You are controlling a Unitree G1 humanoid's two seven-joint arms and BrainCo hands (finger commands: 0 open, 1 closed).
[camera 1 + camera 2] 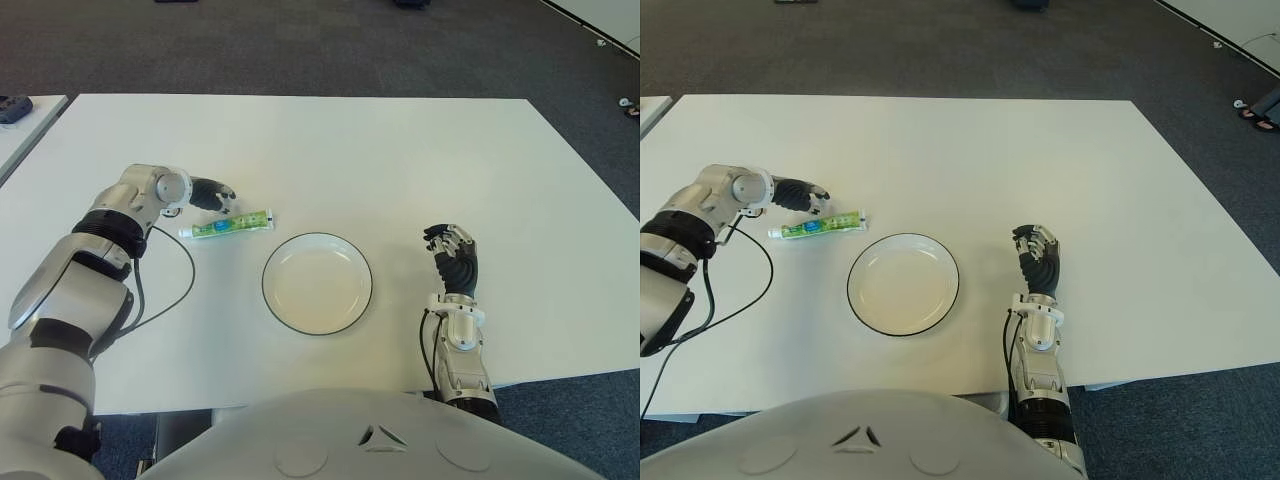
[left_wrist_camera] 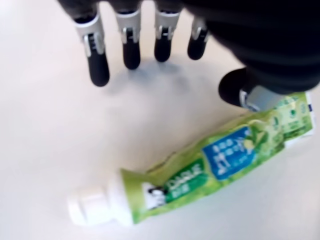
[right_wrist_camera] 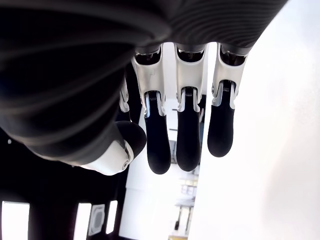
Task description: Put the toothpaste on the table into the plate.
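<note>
Beside the plate (image 1: 317, 283) lies a green, white-capped toothpaste (image 1: 228, 225).

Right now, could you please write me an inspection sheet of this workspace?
Surface: white table, bare apart from the job's things.
Job's things: toothpaste lies flat on the table, left of the plate; plate holds nothing.
Clutter: nothing seen.
Hands: left hand open, over the toothpaste, not grasping; right hand idle, right of the plate, holds nothing.
Cables: black cable at the left arm.
Surroundings: dark carpet floor.
</note>
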